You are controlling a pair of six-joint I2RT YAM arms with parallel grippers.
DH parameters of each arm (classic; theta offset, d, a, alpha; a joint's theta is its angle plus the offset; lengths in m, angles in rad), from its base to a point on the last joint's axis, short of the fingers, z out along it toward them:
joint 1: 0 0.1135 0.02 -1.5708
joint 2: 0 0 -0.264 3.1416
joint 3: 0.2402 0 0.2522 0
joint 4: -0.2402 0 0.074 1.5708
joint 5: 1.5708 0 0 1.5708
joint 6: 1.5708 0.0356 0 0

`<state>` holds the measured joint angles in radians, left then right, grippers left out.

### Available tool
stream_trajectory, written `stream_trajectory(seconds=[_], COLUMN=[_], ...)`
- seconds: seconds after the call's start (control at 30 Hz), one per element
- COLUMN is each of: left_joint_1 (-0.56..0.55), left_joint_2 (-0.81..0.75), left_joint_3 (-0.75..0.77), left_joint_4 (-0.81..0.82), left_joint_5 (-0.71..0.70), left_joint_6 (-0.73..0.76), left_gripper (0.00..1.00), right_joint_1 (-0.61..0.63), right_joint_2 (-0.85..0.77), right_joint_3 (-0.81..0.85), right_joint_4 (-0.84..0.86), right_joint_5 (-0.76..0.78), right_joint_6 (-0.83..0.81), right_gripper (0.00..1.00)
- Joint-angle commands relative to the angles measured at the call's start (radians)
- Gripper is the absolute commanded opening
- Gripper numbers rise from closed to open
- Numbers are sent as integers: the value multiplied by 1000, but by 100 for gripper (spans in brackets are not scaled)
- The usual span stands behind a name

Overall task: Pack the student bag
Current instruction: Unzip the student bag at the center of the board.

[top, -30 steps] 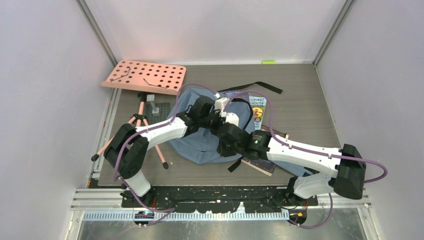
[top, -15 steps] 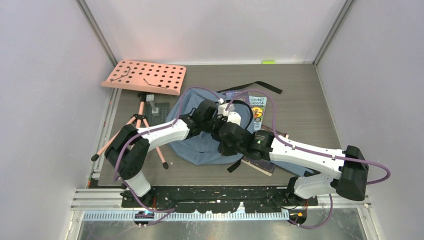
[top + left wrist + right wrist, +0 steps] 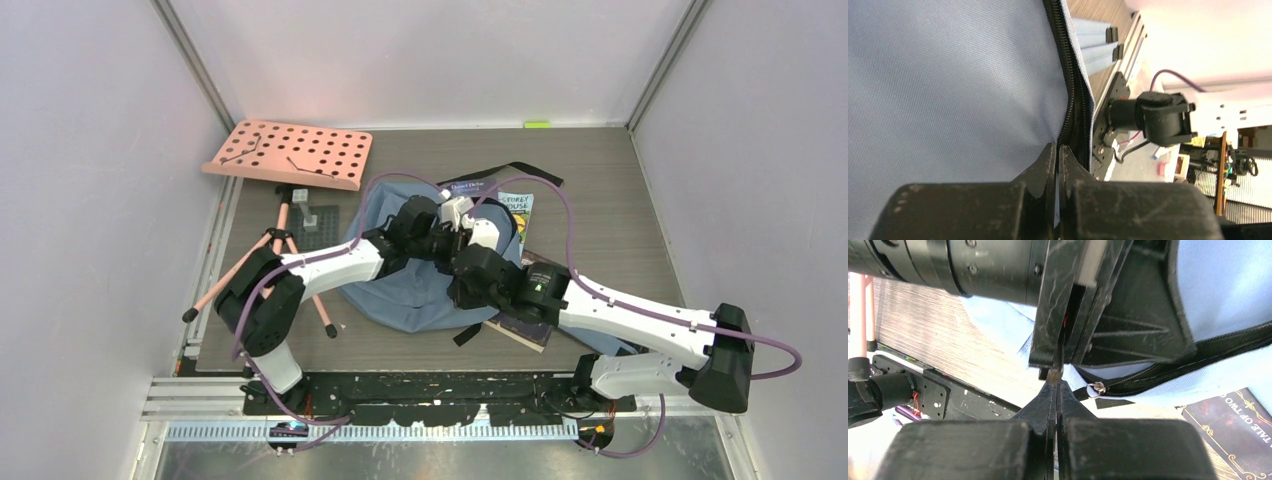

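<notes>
- You have one student bag (image 3: pixel 400 295), mid-table (image 3: pixel 620 200) under both wrists: soft blue-grey fabric, slumped, with a black zipper (image 3: pixel 1068 95) along its edge.
- One perforated pink board (image 3: pixel 290 153) lies far left.
- One tripod (image 3: pixel 285 240) stands beside it.
- Three books (image 3: pixel 517 207) poke out around the bag.
- Your left gripper (image 3: pixel 1055 150) pinches bag fabric beside the zipper.
- Your right gripper (image 3: pixel 1055 385) is pressed together; you cannot tell whether it holds anything.
</notes>
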<state>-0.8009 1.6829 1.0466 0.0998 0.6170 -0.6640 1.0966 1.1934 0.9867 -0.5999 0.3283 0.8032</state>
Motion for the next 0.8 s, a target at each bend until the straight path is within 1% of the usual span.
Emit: stream_trajectory(seconds=[0.0, 0.17, 0.33, 0.47, 0.63, 0.77], left_joint_1=[-6, -6, -6, -6, -4, 0], left_joint_2=[34, 100, 146, 159, 166, 174], left_joint_3=[83, 142, 185, 204, 242, 274], left_joint_4=[218, 314, 359, 377, 339, 302], left_joint_5=[-57, -111, -123, -137, -144, -155], left_joint_6=[-114, -167, -189, -182, -129, -77], left_gripper=[0, 0, 0, 0, 0, 0], right_joint_1=[1, 27, 72, 77, 84, 86], right_joint_2=[-46, -44, -4, 8, 19, 59], right_joint_3=[-11, -34, -56, -101, -124, -112], right_joint_4=[21, 64, 117, 220, 328, 350], right_joint_5=[31, 25, 73, 116, 156, 136], right_joint_6=[8, 23, 50, 55, 28, 14], right_gripper=[1, 1, 1, 1, 1, 1])
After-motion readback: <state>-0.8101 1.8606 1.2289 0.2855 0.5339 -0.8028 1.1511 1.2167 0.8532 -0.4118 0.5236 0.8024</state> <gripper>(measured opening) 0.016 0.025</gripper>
